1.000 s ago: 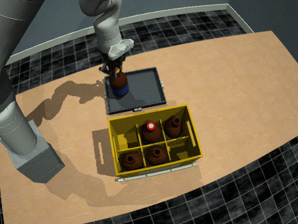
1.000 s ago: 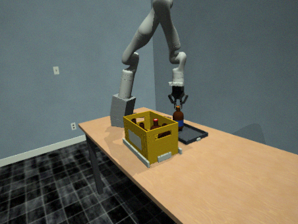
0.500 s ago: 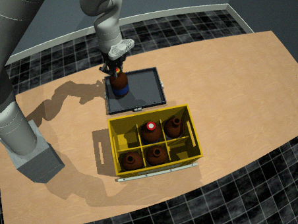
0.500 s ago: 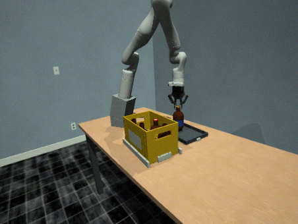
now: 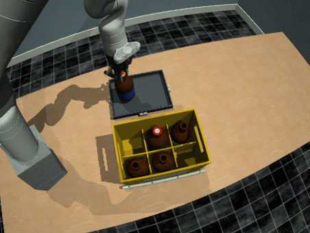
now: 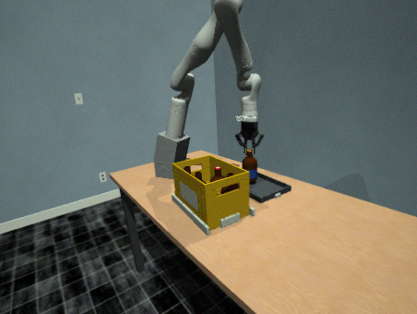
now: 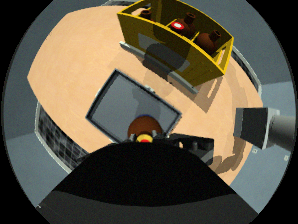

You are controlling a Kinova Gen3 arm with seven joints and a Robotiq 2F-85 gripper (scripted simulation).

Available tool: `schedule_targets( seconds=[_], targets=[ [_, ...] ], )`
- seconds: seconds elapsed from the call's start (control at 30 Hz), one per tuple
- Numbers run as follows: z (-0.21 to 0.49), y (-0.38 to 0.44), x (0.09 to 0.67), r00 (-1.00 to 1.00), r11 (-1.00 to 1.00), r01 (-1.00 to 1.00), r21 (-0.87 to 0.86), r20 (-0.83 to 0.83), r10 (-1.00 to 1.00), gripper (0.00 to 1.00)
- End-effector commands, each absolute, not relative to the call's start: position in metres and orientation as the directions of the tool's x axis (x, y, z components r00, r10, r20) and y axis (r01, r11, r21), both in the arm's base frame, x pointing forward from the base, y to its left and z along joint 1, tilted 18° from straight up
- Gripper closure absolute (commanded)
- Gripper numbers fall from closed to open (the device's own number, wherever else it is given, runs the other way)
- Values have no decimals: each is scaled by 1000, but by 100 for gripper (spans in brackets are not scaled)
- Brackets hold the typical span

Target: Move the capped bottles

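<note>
Directly below the wrist, the gripper [image 5: 120,76] [image 6: 249,151] [image 7: 144,137] is closed around the top of a capped brown bottle [image 5: 125,89] [image 6: 249,166] [image 7: 145,125], which hangs down from the fingertips upright or nearly so. Beneath the gripper lies the dark tray [image 5: 154,87] [image 6: 269,187] [image 7: 112,102]; the held bottle is over the end of it nearer the arm's base, and whether its bottom touches the tray I cannot tell.

Off to one side of the gripper, past the tray, the yellow crate [image 5: 116,151] [image 6: 226,203] [image 7: 132,32] stands on the table [image 5: 240,86] [image 6: 323,254] [image 7: 55,65]. Its row nearer the gripper has a red-capped bottle [image 5: 157,138] [image 6: 218,176] [image 7: 177,25] in the middle compartment, an open bottle [image 5: 181,133] at the end away from the base, and an empty compartment at the base end. Farther from the gripper, the other row holds two more open bottles, one in the base-end compartment and one in the middle, with the remaining compartment empty.
</note>
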State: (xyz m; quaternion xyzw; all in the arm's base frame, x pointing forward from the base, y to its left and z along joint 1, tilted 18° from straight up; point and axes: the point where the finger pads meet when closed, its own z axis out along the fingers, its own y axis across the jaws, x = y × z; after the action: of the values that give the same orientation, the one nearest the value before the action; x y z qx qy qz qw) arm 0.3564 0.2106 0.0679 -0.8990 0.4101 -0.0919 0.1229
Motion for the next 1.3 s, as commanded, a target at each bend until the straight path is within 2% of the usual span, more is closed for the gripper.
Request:
schedule_targets(
  seconds=[0.0,1.27],
  targets=[
    [67,211,356,647,-634,-715,-296,63,-759,100],
    [57,212,360,647,-633,-715,-297,65,-760,100]
  ],
)
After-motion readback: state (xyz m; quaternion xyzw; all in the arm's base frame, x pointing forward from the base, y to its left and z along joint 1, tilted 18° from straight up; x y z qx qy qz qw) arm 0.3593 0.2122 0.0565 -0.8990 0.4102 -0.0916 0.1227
